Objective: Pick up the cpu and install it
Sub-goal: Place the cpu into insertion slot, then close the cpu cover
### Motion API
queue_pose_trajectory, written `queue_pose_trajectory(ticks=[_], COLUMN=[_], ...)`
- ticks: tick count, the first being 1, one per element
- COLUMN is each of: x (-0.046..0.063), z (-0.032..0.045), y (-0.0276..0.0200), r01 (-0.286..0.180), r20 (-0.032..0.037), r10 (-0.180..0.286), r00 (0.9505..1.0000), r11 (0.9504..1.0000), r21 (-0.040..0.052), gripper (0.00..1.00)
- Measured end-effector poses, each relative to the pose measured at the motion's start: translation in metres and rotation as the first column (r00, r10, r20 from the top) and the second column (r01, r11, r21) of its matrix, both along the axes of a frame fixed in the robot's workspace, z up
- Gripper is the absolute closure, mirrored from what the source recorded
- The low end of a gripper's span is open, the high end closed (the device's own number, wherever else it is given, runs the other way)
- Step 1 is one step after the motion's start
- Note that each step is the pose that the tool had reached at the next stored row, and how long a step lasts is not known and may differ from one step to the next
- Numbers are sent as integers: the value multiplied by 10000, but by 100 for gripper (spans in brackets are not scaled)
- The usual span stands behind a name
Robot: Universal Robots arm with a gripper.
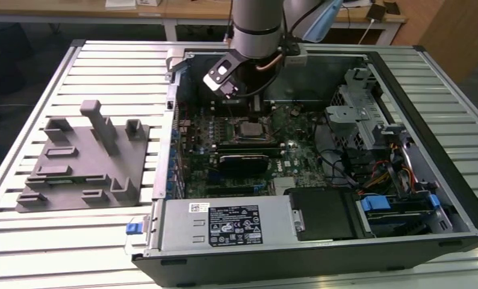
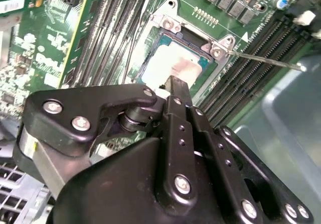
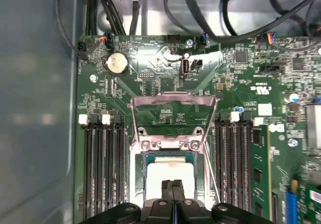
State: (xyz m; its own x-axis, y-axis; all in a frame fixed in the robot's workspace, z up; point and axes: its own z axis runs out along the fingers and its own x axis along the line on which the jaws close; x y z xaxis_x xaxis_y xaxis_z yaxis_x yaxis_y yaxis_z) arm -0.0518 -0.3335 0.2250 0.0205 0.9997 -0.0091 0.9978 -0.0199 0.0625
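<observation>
The cpu [image 3: 168,173] lies flat inside the motherboard socket [image 3: 136,169], its pale metal top facing up; in the second wrist view the cpu [image 2: 173,63] sits within the metal socket frame [image 2: 168,23]. My gripper [image 3: 173,188] hovers right over the chip's near edge with its two black fingers pressed together and nothing between them. In the second wrist view the gripper [image 2: 174,82] tip sits just at the cpu's edge; whether it touches is unclear. The socket's load plate [image 3: 173,101] stands hinged open. In the exterior view the arm [image 1: 255,30] reaches down over the socket [image 1: 250,128].
The open computer case [image 1: 464,198] lies on a slatted metal table [image 1: 102,60]. Memory slots [image 3: 103,169] flank the socket, and a thin lever rod [image 2: 266,59] sticks out beside it. Cables [image 3: 200,13] hang beyond the board. A grey fixture block [image 1: 86,162] sits at the exterior view's left.
</observation>
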Motion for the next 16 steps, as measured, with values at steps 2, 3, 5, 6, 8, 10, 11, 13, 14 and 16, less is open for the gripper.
queue_pose_trajectory(ticks=[2, 3, 5, 6, 8, 10, 11, 13, 14, 16], x=[0, 0, 0, 0, 0, 0, 0, 0, 0, 0], z=[61, 96, 161, 192, 254, 310, 324, 325, 326, 327], y=[0, 0, 0, 0, 0, 0, 0, 0, 0, 0], r01=[0, 0, 1, 0, 1, 0, 0, 0, 0, 0], r20=[1, 0, 0, 0, 0, 0, -1, 0, 0, 0], r10=[0, 0, -1, 0, -1, 0, 0, 0, 0, 0], r00=[10000, 10000, 10000, 10000, 10000, 10000, 10000, 10000, 10000, 10000], r11=[10000, 10000, 10000, 10000, 10000, 10000, 10000, 10000, 10000, 10000], r21=[2, 0, 0, 0, 0, 0, -1, 1, 1, 1], gripper=[89, 89, 89, 89, 89, 89, 89, 89, 89, 89])
